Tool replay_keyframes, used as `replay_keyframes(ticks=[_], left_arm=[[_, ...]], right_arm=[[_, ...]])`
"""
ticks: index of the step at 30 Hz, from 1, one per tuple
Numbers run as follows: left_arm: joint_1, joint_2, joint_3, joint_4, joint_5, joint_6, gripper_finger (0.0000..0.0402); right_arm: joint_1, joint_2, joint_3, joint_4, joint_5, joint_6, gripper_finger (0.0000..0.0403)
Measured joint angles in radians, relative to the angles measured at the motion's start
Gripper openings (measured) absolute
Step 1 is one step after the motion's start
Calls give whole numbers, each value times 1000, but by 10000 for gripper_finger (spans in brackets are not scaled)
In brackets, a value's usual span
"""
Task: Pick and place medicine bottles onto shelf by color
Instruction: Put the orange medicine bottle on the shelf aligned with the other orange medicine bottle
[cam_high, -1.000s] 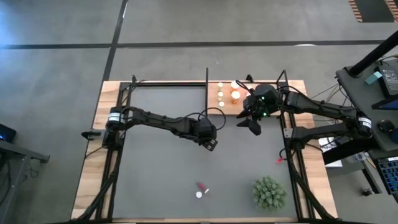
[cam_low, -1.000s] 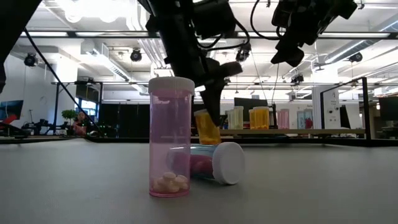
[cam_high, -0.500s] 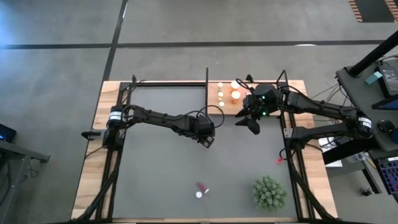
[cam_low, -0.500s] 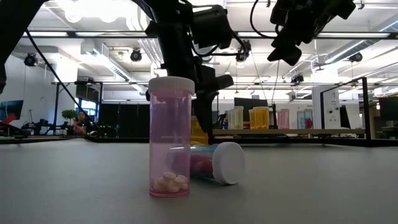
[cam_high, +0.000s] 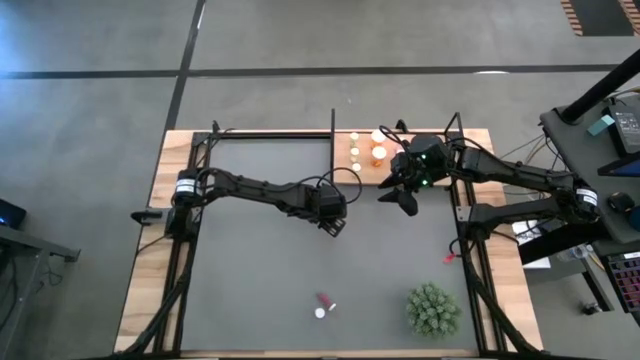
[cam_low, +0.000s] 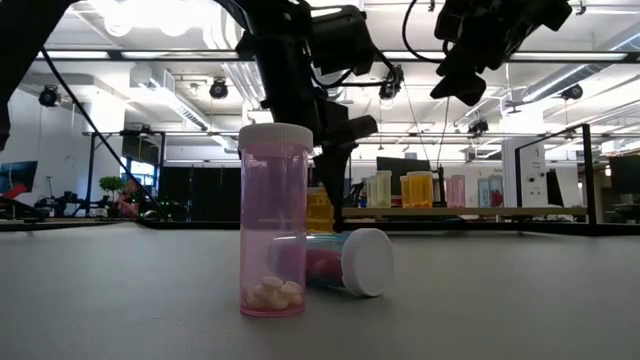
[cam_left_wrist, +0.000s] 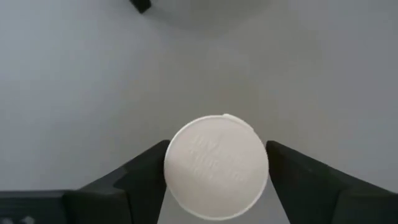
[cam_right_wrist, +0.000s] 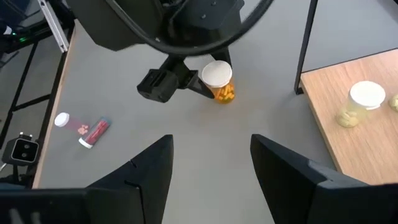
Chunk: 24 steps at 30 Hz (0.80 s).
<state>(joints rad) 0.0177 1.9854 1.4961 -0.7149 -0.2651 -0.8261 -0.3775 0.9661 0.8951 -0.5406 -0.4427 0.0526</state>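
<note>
An orange medicine bottle (cam_low: 320, 212) with a white cap (cam_left_wrist: 216, 165) stands upright on its base on the dark mat, mid-table. My left gripper (cam_left_wrist: 216, 186) points down over it, open, one finger on each side of the cap. My right gripper (cam_right_wrist: 211, 168) hangs open with nothing in it, above the mat by the shelf's (cam_high: 365, 168) near left corner. On the shelf stand two orange bottles (cam_high: 379, 154) and pale ones (cam_right_wrist: 357, 102). Near the front edge, one pink bottle (cam_low: 275, 220) stands upright and a blue one lies on its side. My left gripper's fingers (cam_left_wrist: 146, 180) stand close against the two sides of the orange bottle's cap, coming from above. I cannot tell whether they touch it. The bottle stands on the mat on its own base.
A green spiky plant (cam_high: 432, 310) sits at the near right of the mat. Black frame posts (cam_right_wrist: 306, 43) rise at the shelf's corners. Open mat lies between the left gripper and the pink and blue bottles.
The orange bottle hung tilted in my left gripper one second ago. It now stands upright on the mat. My left gripper has stayed over it, turning slightly.
</note>
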Motion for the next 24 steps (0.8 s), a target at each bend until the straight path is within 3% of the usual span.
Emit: replay_keyframes(ticks=[10, 16, 19, 24], left_arm=[[1, -120, 3, -12, 45, -5, 251], [0, -243, 3, -71, -56, -5, 251], [0, -302, -2, -112, -79, -5, 251], [-2, -391, -43, -174, -81, 1, 251]], right_arm=[[0, 0, 0, 0, 53, 16, 206], [0, 0, -29, 17, 78, 70, 206], [5, 0, -104, 139, 79, 141, 206], [51, 6, -264, 509, 108, 361, 206]])
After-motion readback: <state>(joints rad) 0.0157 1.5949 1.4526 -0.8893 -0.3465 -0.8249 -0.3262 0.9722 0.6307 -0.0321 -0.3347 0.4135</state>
